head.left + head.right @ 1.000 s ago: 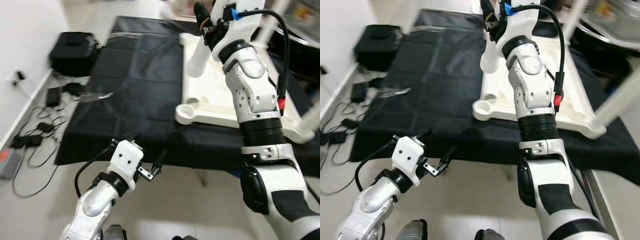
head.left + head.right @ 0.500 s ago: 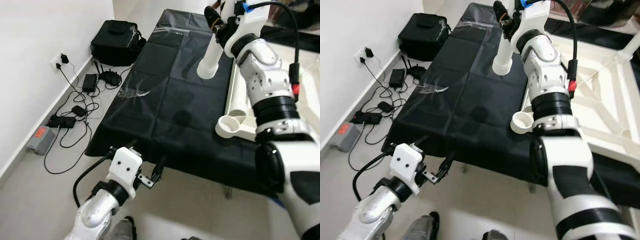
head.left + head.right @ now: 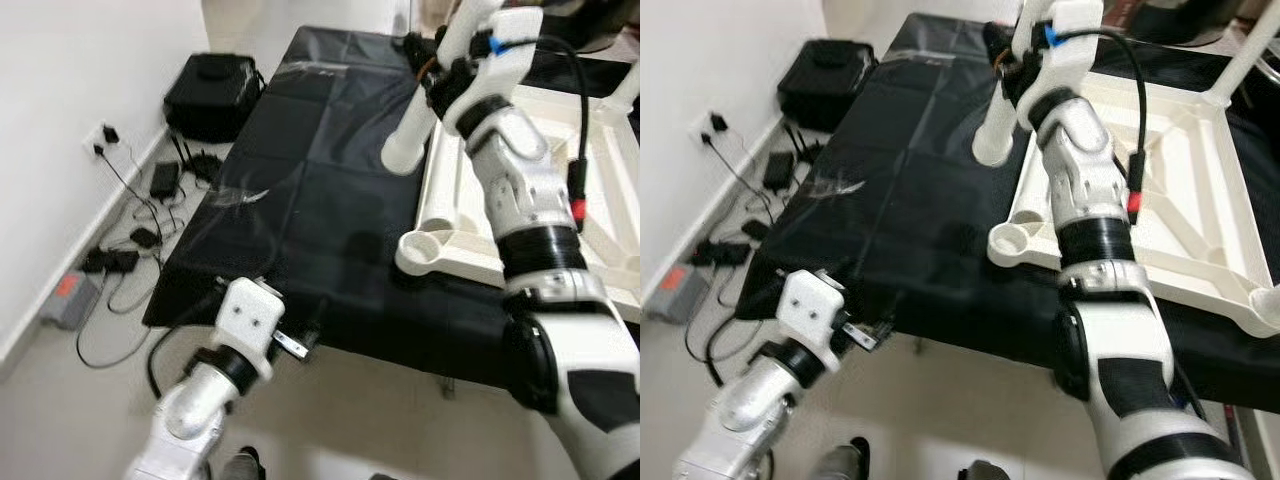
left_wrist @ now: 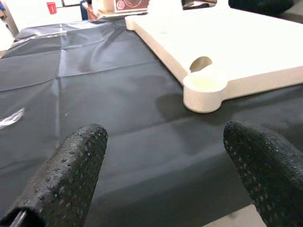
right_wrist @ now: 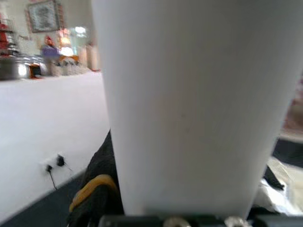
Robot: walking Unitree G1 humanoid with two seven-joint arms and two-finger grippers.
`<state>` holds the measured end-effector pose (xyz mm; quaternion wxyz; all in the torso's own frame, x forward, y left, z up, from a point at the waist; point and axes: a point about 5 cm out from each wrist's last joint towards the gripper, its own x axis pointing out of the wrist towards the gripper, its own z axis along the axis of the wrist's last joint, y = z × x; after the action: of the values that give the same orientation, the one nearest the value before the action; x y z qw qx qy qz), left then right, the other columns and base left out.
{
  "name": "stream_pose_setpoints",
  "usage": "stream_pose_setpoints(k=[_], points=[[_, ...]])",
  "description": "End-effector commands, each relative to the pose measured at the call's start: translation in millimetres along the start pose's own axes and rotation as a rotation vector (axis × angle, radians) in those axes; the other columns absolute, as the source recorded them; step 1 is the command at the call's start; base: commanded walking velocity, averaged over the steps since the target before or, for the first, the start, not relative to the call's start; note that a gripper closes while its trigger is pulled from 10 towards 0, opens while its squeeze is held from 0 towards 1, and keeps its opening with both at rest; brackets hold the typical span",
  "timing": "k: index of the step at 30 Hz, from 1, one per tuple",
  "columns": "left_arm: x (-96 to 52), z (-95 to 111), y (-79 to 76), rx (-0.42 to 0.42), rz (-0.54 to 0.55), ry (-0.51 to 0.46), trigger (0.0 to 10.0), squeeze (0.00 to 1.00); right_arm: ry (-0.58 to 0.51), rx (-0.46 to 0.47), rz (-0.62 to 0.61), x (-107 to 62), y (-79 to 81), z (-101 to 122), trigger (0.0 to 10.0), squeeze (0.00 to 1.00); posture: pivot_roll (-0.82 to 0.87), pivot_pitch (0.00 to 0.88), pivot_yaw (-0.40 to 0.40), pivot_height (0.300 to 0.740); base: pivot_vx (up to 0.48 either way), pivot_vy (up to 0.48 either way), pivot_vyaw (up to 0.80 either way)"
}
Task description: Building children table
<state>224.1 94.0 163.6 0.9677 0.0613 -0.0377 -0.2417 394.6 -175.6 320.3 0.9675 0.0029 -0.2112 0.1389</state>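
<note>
From the head camera, one cream-white tabletop is lying upside down on a black cloth covering a low platform, its ribbed underside facing up and a round leg socket at its near corner sitting empty. One white table leg, a smooth tapering tube, is being held tilted above the cloth just beside the tabletop's left edge, the right gripper clamping it partway up. A second leg is already standing in a far corner. The left gripper is hovering low at the cloth's near edge, gaping and holding nothing. A black bag and several cables are lying on the floor by the wall.

The left wrist camera is showing two black fingertips spread wide, with the socket beyond them.

The right wrist camera is showing the white leg up close.
</note>
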Motion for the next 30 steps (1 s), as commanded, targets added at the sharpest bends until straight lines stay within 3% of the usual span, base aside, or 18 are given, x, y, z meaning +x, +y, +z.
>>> stream_pose_setpoints(k=[1,3,10,16,19,20,21,27,30], points=[[-0.6,-7.2,4.2,-0.022,0.027,0.045,10.0,0.00,-0.016,0.012,0.025,0.6,8.4,2.7,10.0,0.00,0.14,0.185,-0.084,0.740,0.364,-0.285,0.00],[0.7,-7.2,6.8,-0.068,0.041,0.049,10.0,0.00,-0.012,0.004,0.035,-2.9,10.8,-0.1,10.0,0.00,0.13,0.185,-0.086,0.740,0.000,0.000,0.00],[1.7,-6.0,12.1,-0.057,0.064,0.039,10.0,0.00,-0.020,0.012,0.050,-5.1,12.4,4.7,10.0,0.00,0.13,0.184,-0.085,0.740,0.000,0.000,0.00],[2.5,-4.6,10.0,-0.061,0.058,0.030,10.0,0.00,-0.007,0.011,0.134,-2.8,14.1,7.7,10.0,0.00,0.13,0.185,-0.089,0.740,0.000,0.000,0.00],[2.4,-4.2,7.2,-0.058,0.048,0.029,10.0,0.00,0.045,0.053,0.296,-3.8,19.5,6.4,10.0,0.00,0.13,0.193,-0.092,0.740,0.000,0.000,0.00],[2.4,-4.2,7.2,-0.058,0.048,0.029,10.0,0.00,0.045,0.053,0.296,-3.8,19.5,6.4,10.0,0.00,0.13,0.193,-0.092,0.740,0.000,0.000,0.00],[1.2,-4.4,3.8,-0.067,0.035,0.031,10.0,0.00,0.088,0.088,0.422,-1.3,16.1,11.5,10.0,0.00,0.13,0.195,-0.096,0.740,0.000,0.000,0.00],[0.5,-3.7,0.7,-0.071,0.020,0.029,10.0,0.00,0.120,0.060,0.450,3.3,11.9,12.9,10.0,0.00,0.14,0.199,-0.099,0.740,0.000,0.000,0.00],[-0.9,-2.2,-1.8,-0.081,0.013,0.028,10.0,0.00,0.138,0.032,0.554,2.2,13.8,12.8,10.0,0.00,0.15,0.212,-0.101,0.740,0.000,0.000,0.00]])
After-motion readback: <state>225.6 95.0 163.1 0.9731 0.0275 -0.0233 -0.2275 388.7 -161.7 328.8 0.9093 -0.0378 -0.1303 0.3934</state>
